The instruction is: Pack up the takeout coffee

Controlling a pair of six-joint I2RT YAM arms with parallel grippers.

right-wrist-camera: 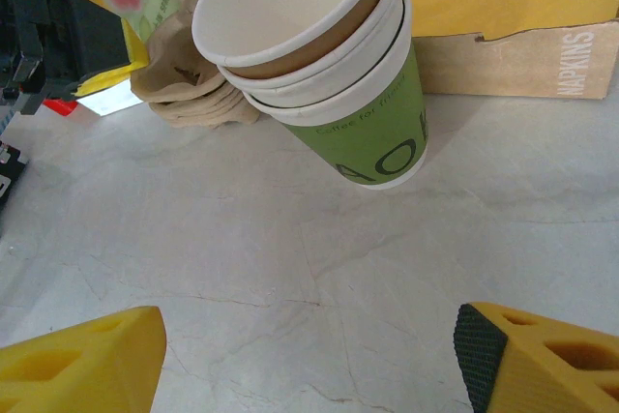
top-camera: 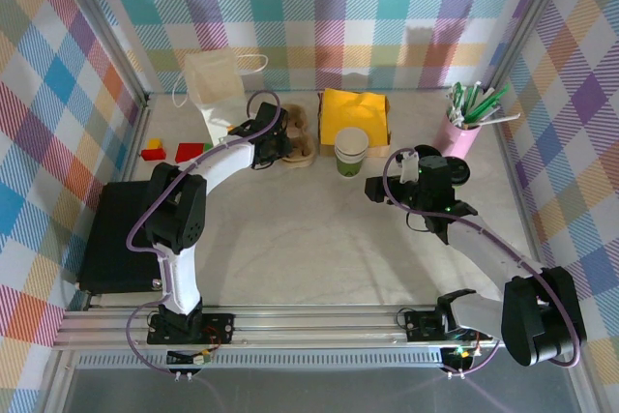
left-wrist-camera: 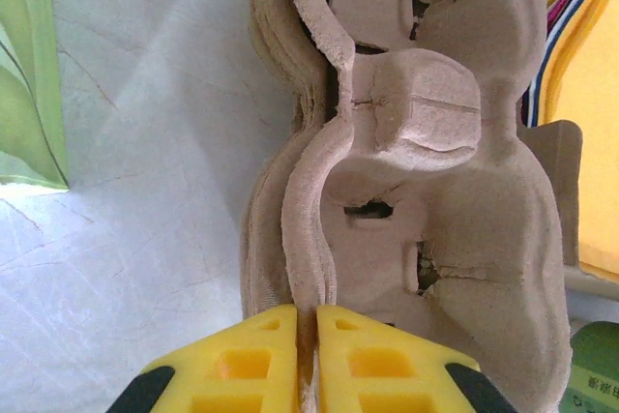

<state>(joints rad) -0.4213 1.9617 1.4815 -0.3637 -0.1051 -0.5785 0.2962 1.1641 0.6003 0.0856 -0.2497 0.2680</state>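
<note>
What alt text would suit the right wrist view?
A stack of green and white paper cups stands on the pale table, ahead of the open right gripper. Behind it are brown pulp trays and a napkin box.

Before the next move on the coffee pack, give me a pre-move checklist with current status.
1. Left gripper pinching the pulp tray: ok, its fingers are closed on a thin edge of the tray.
2. Only one tray taken: cannot tell, since several layers sit nested alongside that edge.
3. Right gripper ready to grasp: ok, the jaws stand wide open.
4. Takeout coffee cup standing and free: ok, it is ahead of the right gripper and not between its fingers.
5. Single cup: not ok, several rims are nested together.
6. Paper bag open to receive: cannot tell.
</note>
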